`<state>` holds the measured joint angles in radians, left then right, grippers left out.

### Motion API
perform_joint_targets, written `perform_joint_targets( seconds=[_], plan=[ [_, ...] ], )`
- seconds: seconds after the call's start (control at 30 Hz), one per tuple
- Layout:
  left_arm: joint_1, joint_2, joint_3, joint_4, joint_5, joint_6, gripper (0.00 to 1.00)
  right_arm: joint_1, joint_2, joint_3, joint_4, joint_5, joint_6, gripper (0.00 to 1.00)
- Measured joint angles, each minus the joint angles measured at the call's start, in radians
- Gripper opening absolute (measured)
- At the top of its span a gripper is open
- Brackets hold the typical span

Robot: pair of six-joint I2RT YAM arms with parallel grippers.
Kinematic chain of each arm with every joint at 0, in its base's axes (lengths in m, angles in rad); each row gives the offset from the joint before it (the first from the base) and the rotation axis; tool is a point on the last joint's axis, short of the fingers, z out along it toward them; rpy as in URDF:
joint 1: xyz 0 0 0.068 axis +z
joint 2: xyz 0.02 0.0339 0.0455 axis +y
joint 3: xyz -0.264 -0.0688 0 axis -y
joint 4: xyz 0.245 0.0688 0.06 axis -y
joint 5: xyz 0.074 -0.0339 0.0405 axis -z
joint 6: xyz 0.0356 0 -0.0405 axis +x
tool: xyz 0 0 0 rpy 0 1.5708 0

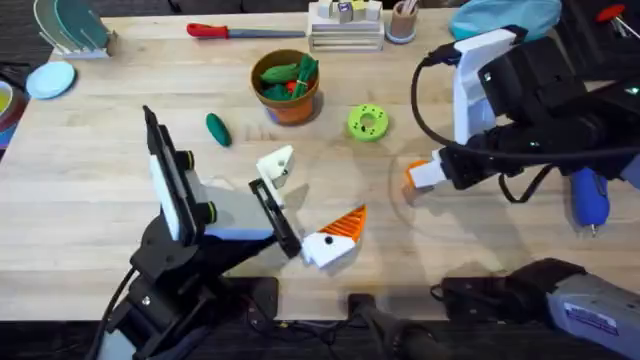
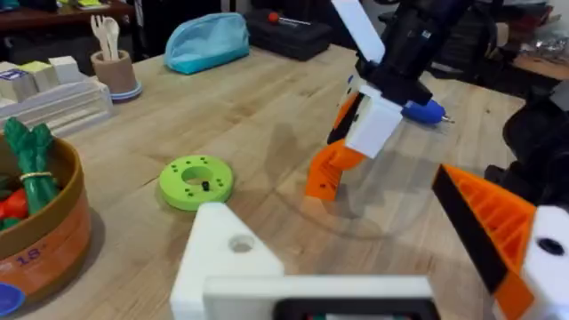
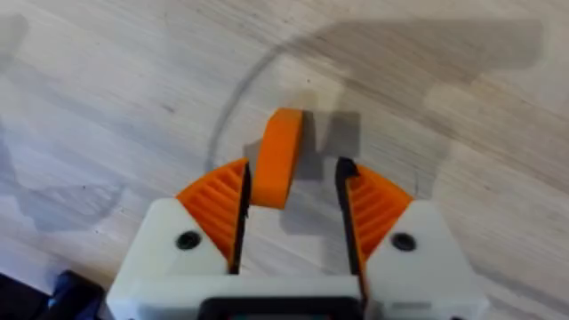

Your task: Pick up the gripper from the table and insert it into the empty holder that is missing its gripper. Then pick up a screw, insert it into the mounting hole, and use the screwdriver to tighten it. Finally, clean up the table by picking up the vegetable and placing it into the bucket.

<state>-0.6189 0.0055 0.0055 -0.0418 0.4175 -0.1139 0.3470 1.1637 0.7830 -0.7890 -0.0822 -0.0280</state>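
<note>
The small orange gripper (image 3: 277,160) stands on end on the table between the pads of my right gripper (image 3: 293,209). It leans against one orange pad (image 3: 218,200), and a gap shows on its other side, so the fingers are open around it. The left wrist view shows the same orange gripper (image 2: 324,173) under my right gripper (image 2: 351,133). My left gripper (image 1: 305,205) is open, with the bare white holder (image 1: 275,163) on one side and an orange-padded finger (image 1: 340,230) on the other. The dark green vegetable (image 1: 218,129) lies left of the bucket (image 1: 287,85). The blue screwdriver (image 1: 588,197) lies far right.
A bright green disc with holes (image 1: 368,122) sits right of the bucket, which holds green and red toys. A red-handled tool (image 1: 225,31), a white block rack (image 1: 345,25), a cup with sticks (image 1: 403,20) and a blue pouch (image 1: 500,15) line the back edge.
</note>
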Motion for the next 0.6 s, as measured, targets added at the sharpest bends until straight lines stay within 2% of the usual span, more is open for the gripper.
perform_joint_targets(
  seconds=[0.2, 0.33, 0.5, 0.6],
  plan=[
    [0.0, 0.0, 0.0, 0.0, 0.0, 0.0, 0.993, 0.0, 0.0, 0.0, 0.008, 0.0, 0.021, 0.267],
    [0.0, 0.0, 0.0, 0.0, 0.0, 0.0, 0.993, 0.0, 0.0, 0.0, 0.005, 0.0, 0.026, 0.201],
    [0.0, 0.0, 0.0, 0.0, 0.0, 0.0, 0.993, 0.0, 0.0, 0.0, 0.01, 0.0, 0.034, 0.025],
    [0.0, 0.0, 0.0, 0.0, 0.0, 0.0, 0.992, 0.0, 0.0, 0.002, 0.008, 0.0, 0.036, 0.016]
  ],
)
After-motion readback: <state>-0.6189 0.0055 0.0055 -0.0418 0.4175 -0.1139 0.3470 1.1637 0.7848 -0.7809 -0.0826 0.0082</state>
